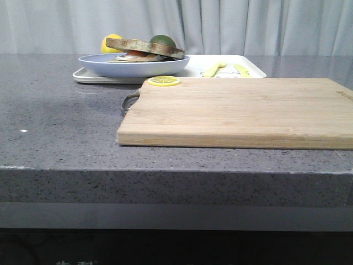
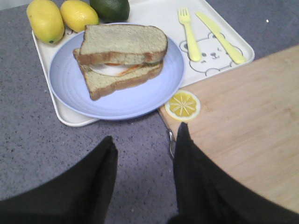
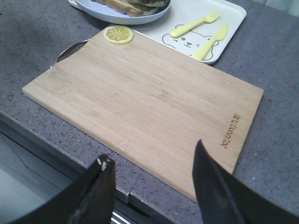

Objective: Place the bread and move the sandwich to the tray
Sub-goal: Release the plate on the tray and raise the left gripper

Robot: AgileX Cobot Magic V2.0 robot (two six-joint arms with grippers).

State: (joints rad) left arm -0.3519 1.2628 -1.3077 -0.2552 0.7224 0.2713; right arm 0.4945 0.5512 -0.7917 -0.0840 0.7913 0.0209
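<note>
The sandwich [image 2: 117, 74] lies on its pale blue plate [image 2: 140, 98], which rests on the white tray [image 2: 159, 11] at the back left of the counter. The plain bread slice [image 2: 124, 39] lies on top of the fried egg, whose white and orange edge shows between the slices. In the front view the bread [image 1: 143, 47], plate [image 1: 132, 66] and tray [image 1: 105, 79] also show. My left gripper [image 2: 146, 135] is open and empty above the grey counter, a little in front of the plate. My right gripper [image 3: 152, 151] is open and empty over the counter's front edge.
A light wooden cutting board [image 1: 237, 110] fills the centre right, with a lemon slice [image 1: 163, 81] on its far left corner and a metal handle [image 1: 128, 102]. On the tray lie two yellow fruits [image 2: 44, 18], a green one [image 2: 110, 7], a yellow fork [image 2: 189, 35] and knife [image 2: 219, 32].
</note>
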